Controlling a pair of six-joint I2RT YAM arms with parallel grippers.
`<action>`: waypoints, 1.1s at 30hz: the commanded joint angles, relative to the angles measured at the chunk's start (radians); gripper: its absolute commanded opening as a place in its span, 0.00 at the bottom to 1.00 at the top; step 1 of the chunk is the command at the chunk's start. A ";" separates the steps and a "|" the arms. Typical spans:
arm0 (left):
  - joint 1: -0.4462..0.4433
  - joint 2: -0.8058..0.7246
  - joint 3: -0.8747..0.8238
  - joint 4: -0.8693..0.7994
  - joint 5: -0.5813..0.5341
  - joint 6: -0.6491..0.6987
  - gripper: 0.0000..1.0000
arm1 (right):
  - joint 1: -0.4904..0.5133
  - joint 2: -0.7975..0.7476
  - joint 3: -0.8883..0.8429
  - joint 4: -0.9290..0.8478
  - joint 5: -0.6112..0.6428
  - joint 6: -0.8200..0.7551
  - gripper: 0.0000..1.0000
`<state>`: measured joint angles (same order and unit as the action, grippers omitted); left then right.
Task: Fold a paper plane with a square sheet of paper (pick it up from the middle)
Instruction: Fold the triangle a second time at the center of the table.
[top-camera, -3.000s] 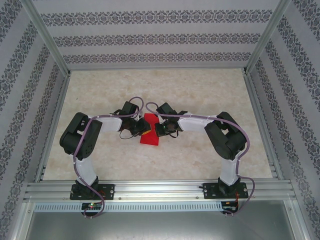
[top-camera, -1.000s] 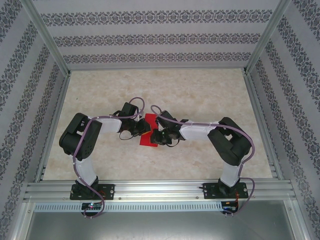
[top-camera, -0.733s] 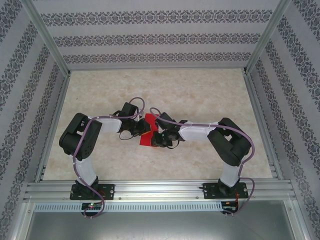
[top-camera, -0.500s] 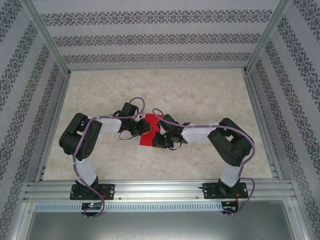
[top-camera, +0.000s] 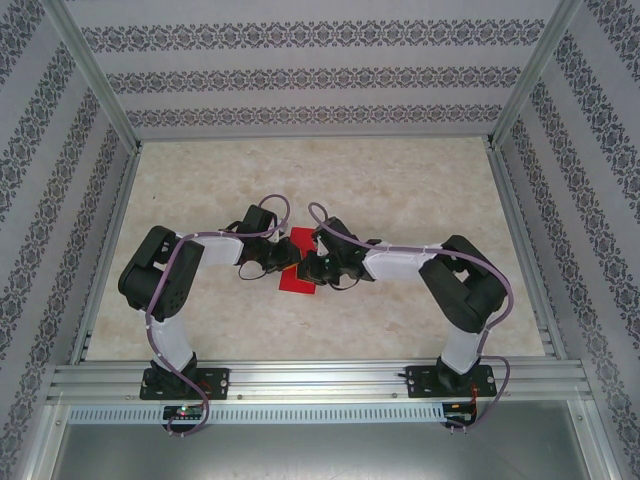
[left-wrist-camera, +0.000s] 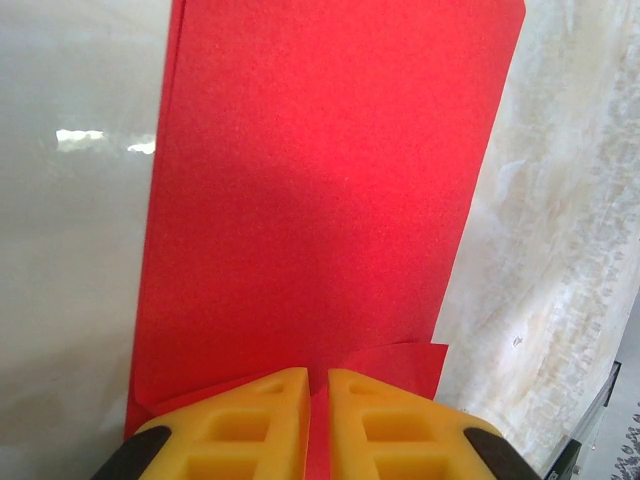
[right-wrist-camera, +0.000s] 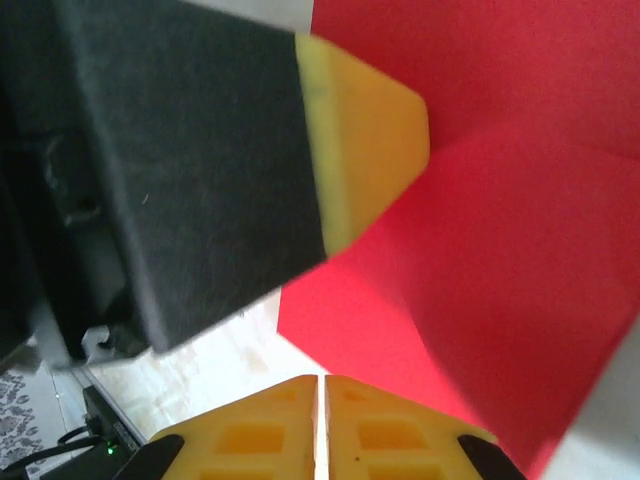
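Fingers (left-wrist-camera: 245, 425) of the left gripper (left-wrist-camera: 318, 378) are sitting all but closed, with only a thin slit between them. They are bearing down on the near end of the square sheet of paper (left-wrist-camera: 320, 180) rather than gripping it, as far as I can tell. Across the paper, the right gripper (right-wrist-camera: 322, 382) is hovering close by with its fingers (right-wrist-camera: 255, 435) pressed together and empty. The paper is lying on the table (left-wrist-camera: 560, 220), doubled into a long strip, and a small corner flap (left-wrist-camera: 405, 360) is turning up beside the left fingers. This looks like a corner fold being creased. To do it well, the left should be pinning hard so the paper is not sliding. The right should be sweeping low across the flap, from the fold line outward, aligning the edge before pressing.
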<state>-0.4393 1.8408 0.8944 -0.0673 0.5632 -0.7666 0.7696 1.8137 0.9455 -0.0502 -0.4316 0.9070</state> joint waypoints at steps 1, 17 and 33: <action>-0.009 0.021 -0.038 -0.124 -0.052 0.029 0.15 | -0.002 0.062 -0.018 0.002 0.013 0.024 0.11; -0.008 0.018 -0.042 -0.126 -0.059 0.032 0.15 | 0.006 -0.014 -0.163 0.049 0.016 0.038 0.15; -0.008 0.018 -0.037 -0.124 -0.057 0.032 0.15 | 0.044 -0.016 -0.208 -0.002 0.054 0.044 0.09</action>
<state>-0.4408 1.8374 0.8925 -0.0792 0.5682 -0.7635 0.8009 1.7763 0.7937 0.0319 -0.3710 0.9459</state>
